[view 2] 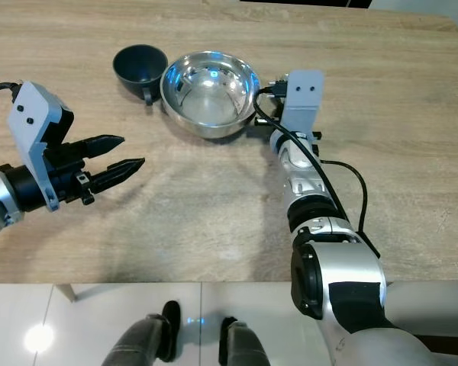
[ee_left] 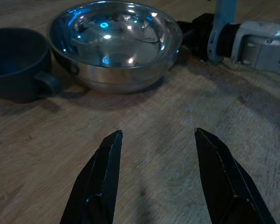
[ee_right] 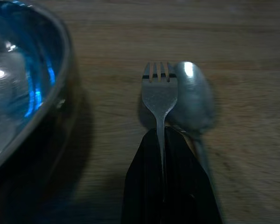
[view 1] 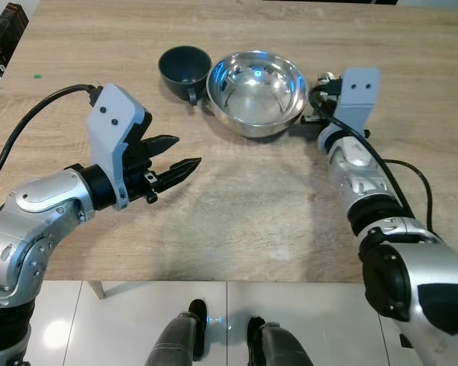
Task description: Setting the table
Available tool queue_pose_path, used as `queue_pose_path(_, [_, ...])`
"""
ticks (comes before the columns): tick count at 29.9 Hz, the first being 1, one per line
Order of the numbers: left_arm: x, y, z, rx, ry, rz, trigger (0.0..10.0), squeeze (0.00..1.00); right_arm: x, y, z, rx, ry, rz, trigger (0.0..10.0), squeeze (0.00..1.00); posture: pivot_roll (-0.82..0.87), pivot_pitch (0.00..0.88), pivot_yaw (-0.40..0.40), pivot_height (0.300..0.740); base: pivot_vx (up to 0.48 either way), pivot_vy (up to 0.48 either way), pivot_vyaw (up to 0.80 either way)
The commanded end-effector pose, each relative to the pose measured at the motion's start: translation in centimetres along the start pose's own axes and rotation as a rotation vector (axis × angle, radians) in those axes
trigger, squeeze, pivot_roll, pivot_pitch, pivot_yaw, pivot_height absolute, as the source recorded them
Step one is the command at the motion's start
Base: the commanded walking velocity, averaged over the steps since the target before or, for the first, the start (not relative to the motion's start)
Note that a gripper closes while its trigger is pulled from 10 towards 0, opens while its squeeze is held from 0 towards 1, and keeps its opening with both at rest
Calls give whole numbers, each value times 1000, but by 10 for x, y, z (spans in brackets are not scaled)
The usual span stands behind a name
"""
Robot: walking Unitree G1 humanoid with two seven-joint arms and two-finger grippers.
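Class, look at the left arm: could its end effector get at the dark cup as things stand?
Probably yes. The left end effector is open, holds nothing, and bare table lies between it and the dark cup; the steel bowl sits beside the cup, not across the path.

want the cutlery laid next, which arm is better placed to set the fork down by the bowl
Right. The right gripper is shut on the fork, beside the steel bowl, with a spoon next to it. The left gripper is open, holds nothing, and hovers well short of the bowl.
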State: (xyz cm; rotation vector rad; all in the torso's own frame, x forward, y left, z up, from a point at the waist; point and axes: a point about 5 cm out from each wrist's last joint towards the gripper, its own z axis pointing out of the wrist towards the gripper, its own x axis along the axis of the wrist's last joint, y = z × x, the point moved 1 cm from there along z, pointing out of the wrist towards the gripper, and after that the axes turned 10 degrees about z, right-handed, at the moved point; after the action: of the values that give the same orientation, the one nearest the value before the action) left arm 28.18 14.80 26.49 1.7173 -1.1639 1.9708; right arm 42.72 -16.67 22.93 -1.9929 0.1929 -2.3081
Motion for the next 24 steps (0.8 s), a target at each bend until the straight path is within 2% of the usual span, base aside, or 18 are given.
queue_pose_path(1, [-3,5,1,-14,-7,-1,10000,0,-3,-5,-1,16,1,13,10000,0,90,245,71,740,0,0,0])
queue_pose_path(6, [-4,6,3,-14,-5,-3,10000,0,-4,-3,-2,13,3,13,10000,0,80,236,72,740,0,0,0])
queue_pose_path(7, [-4,6,4,-14,-5,-3,10000,0,-6,-1,-2,2,-1,6,10000,1000,78,231,72,740,0,0,0])
queue_pose_path(14, [-6,6,7,-10,4,-3,10000,0,-5,4,-3,0,6,11,10000,1000,64,208,64,740,0,0,0])
queue_pose_path(15, [-7,7,8,-10,7,-5,10000,0,-1,5,-2,0,23,19,10000,0,56,196,62,740,0,0,0])
queue_pose_path(20, [-9,9,10,-18,11,-12,10000,0,5,7,-2,-4,54,31,10000,0,46,178,57,740,0,0,0])
queue_pose_path(24, [-15,11,10,-24,2,-27,10000,0,19,10,-5,4,144,71,10000,0,18,157,65,740,0,0,0])
